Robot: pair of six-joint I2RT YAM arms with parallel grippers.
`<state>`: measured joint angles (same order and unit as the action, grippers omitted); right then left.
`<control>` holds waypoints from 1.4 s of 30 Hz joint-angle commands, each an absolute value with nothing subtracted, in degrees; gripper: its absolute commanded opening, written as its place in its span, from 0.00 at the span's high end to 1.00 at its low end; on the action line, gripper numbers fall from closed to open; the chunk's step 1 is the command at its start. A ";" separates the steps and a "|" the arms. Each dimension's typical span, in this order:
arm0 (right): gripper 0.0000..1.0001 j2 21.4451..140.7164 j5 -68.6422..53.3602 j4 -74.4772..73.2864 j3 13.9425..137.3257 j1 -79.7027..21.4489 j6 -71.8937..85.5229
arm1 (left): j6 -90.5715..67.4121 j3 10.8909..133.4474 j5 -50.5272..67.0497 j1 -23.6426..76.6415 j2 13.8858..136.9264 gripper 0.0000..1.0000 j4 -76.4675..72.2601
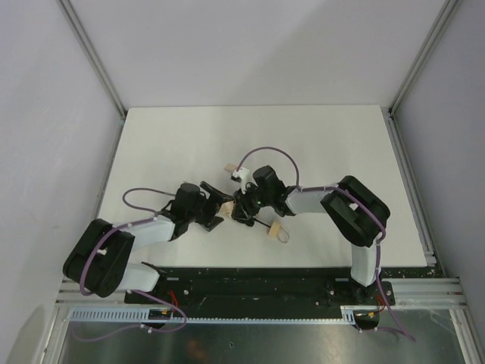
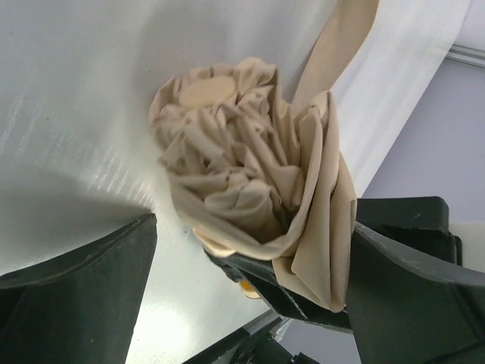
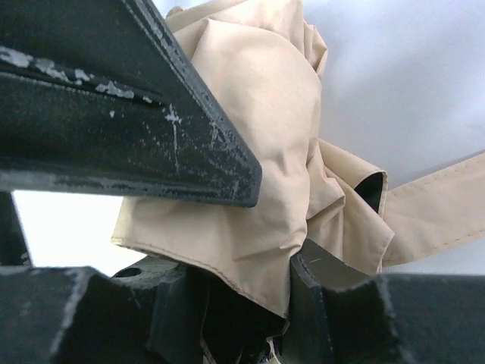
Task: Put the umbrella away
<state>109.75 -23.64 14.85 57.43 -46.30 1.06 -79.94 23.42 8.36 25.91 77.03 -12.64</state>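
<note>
The umbrella (image 1: 226,207) lies mid-table between both arms as a crumpled beige bundle. Its thin black shaft runs to a pale wooden handle (image 1: 276,230) with a cord loop. In the left wrist view the bundle (image 2: 242,167) sits between the widely spread fingers (image 2: 76,288) of my open left gripper (image 2: 250,296), and the fabric brushes the right-hand one. My right gripper (image 3: 276,227) is shut on the umbrella fabric (image 3: 250,91), pinching a fold between its left and right fingers. In the top view the left gripper (image 1: 216,210) and right gripper (image 1: 242,205) almost meet.
A beige closing strap (image 2: 333,45) trails from the bundle across the white table (image 1: 326,144); its end (image 1: 227,167) lies just behind the grippers. Grey walls and metal rails (image 1: 409,174) border the table. One finger of the right gripper (image 2: 295,284) shows under the fabric.
</note>
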 commanded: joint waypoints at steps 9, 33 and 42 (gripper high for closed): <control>1.00 119.45 -53.84 20.10 54.29 -38.46 19.78 | -76.79 22.42 7.54 25.83 86.39 0.22 -18.79; 0.01 102.65 13.05 -5.05 61.96 -57.52 -5.13 | -79.63 15.11 7.63 26.28 85.64 1.00 -23.11; 0.46 111.82 29.98 -1.90 65.37 -63.09 -4.42 | -80.46 17.16 9.33 26.55 88.13 1.00 -22.56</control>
<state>108.57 21.67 -1.89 64.14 -63.48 -4.64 -83.68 17.58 10.72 26.06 84.44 -32.67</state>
